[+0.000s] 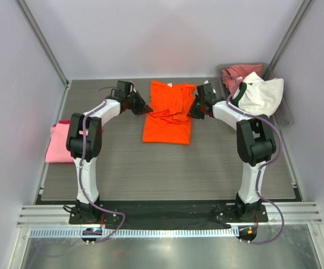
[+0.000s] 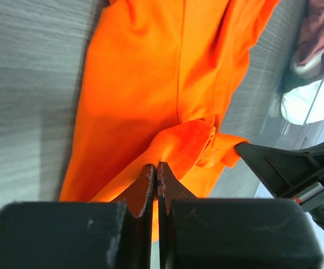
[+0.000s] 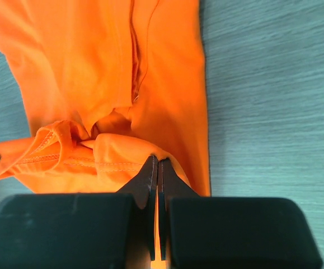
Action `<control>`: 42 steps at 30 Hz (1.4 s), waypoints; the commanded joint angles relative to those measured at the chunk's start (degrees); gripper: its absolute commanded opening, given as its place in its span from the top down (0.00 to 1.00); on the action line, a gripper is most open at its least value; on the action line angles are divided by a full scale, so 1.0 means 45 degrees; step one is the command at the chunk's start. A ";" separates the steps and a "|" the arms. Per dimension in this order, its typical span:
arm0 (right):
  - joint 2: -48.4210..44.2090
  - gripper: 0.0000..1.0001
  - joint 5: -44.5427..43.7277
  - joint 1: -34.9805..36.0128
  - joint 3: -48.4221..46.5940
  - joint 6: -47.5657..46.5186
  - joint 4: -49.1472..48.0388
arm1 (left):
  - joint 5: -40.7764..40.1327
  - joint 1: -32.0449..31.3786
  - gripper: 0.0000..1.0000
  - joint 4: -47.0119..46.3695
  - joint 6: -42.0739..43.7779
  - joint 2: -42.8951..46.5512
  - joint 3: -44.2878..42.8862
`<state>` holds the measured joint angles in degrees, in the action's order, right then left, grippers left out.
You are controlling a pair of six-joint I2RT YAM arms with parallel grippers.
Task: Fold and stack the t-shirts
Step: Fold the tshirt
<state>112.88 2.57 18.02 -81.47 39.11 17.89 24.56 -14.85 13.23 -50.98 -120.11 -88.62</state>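
The bright orange t-shirt [image 1: 167, 115] lies partly folded at the far middle of the table, with cloth bunched across its middle. My left gripper [image 1: 145, 107] is at its left edge, shut on a fold of orange cloth [image 2: 173, 140]. My right gripper [image 1: 192, 111] is at its right edge, shut on the orange hem [image 3: 122, 157]. A light pink t-shirt [image 1: 58, 144] lies folded at the table's left edge with a magenta edge [image 1: 64, 121] behind it. The dusty rose-red t-shirt [image 1: 237, 73] and the white t-shirt with a dark green collar [image 1: 262, 95] sit at the far right.
A clear plastic bin [image 1: 286, 116] at the far right holds the rose-red and white shirts; it also shows in the left wrist view [image 2: 318, 89]. White walls enclose the grey table [image 1: 167, 168] on three sides.
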 commanded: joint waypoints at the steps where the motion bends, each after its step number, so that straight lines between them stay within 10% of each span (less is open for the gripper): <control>1: 0.0286 0.99 -0.0121 -0.0215 -0.0820 -0.0313 -0.0167 | 0.0578 0.0156 0.99 -0.0031 -0.0037 -0.0356 -0.0794; 4: 0.0637 0.99 -0.0315 -0.0255 -0.1347 -0.0449 -0.0186 | 0.0539 0.0253 0.91 -0.0050 0.0021 -0.0728 -0.1088; 6: 0.0910 0.86 -0.0414 -0.0255 -0.1776 -0.0586 -0.0186 | 0.0461 0.0312 0.59 0.0008 0.0059 -0.0847 -0.1282; 7: 0.0931 0.72 -0.0879 -0.0255 -0.1855 -0.0528 -0.0186 | 0.0403 0.0428 0.45 0.0066 0.0118 -0.0866 -0.1303; 8: 0.0873 0.36 -0.1077 -0.0255 -0.1759 -0.0450 -0.0322 | 0.0267 0.0429 0.30 0.0202 0.0273 -0.0750 -0.1284; 9: 0.0563 0.29 -0.1175 -0.0235 -0.1623 -0.0353 -0.0420 | -0.0063 0.0449 0.27 0.0281 0.0487 -0.0556 -0.1129; 14: -0.0960 0.27 -0.1683 -0.0196 -0.0182 -0.0625 -0.0849 | -0.1704 0.0449 0.03 0.0945 0.1600 0.1278 0.0217; 34: -0.6547 0.26 -0.1236 0.0078 0.7555 -0.1349 -0.4949 | -0.4734 0.0644 0.01 -0.1338 0.1603 0.7629 0.7833; 37: -0.6861 0.00 -0.0728 0.0078 0.8922 -0.1192 -0.6589 | -0.4597 0.0644 0.00 -0.1730 0.1486 0.8078 0.8616; 42: -0.6492 0.15 -0.0746 0.0097 1.0000 -0.0978 -0.8214 | -0.4130 0.0625 0.00 -0.3385 0.1699 0.8761 0.9984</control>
<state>84.01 -1.43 18.22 -37.21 34.30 -9.76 4.43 -12.23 7.01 -43.66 -83.88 -45.50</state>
